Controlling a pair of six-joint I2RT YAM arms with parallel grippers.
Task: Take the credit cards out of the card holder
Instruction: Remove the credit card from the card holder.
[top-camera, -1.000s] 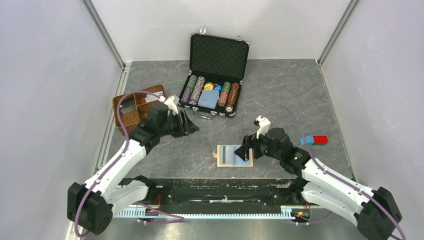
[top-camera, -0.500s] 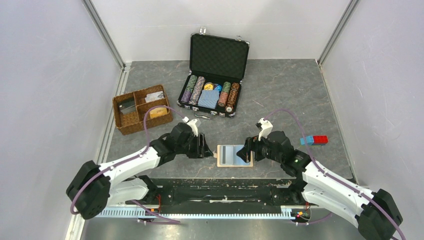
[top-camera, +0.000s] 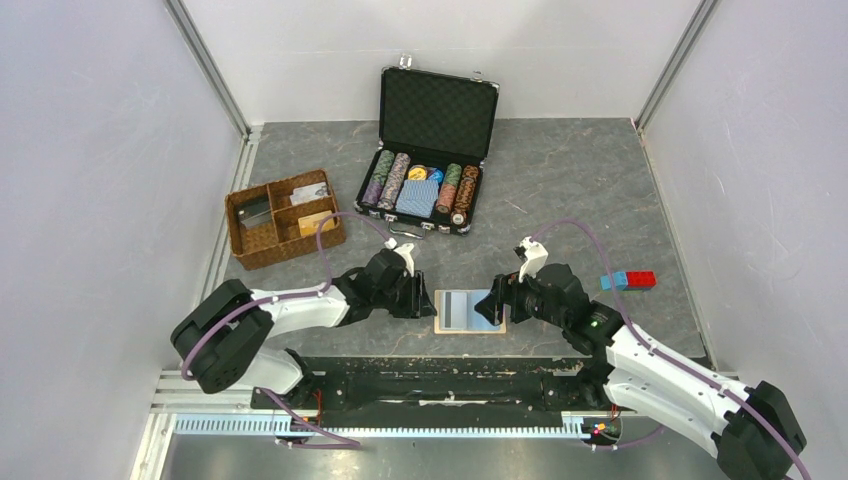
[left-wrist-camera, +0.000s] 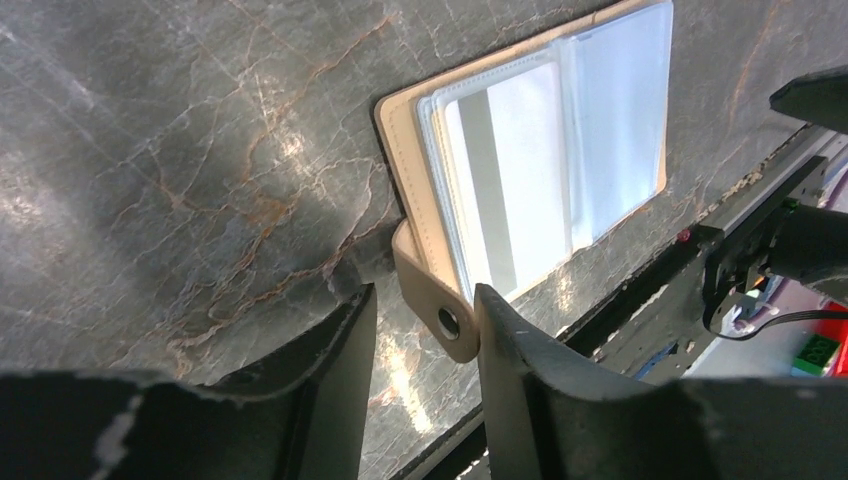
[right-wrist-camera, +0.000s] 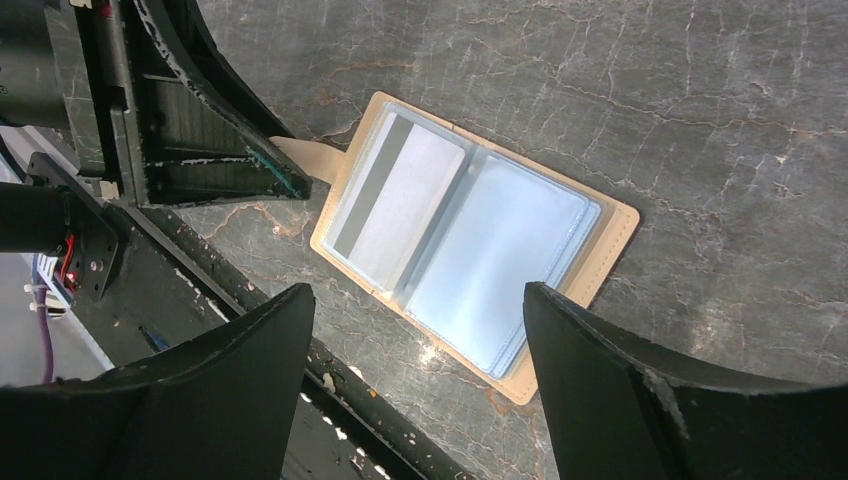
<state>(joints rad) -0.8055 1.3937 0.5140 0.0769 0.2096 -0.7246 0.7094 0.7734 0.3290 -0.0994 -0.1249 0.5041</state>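
The tan card holder (top-camera: 470, 311) lies open on the table near the front edge, its pale blue pockets facing up. A white credit card (right-wrist-camera: 400, 205) with a dark stripe sits in its left pocket and also shows in the left wrist view (left-wrist-camera: 500, 180). My left gripper (top-camera: 420, 298) is open at the holder's left edge. The strap tab (left-wrist-camera: 440, 310) lies between its fingers and touches the right finger (left-wrist-camera: 520, 360). My right gripper (top-camera: 492, 302) is open wide and empty, hovering over the holder's right half (right-wrist-camera: 500, 270).
A brown wicker tray (top-camera: 283, 218) holding a few cards stands at the back left. An open black case (top-camera: 428, 160) with poker chips and a blue deck stands at the back. Blue and red bricks (top-camera: 630, 280) lie to the right. The black front rail (top-camera: 440, 370) runs just below the holder.
My left arm has swung from the wicker tray down to the card holder's left edge, bringing its fingers around the strap tab. My right gripper has barely moved.
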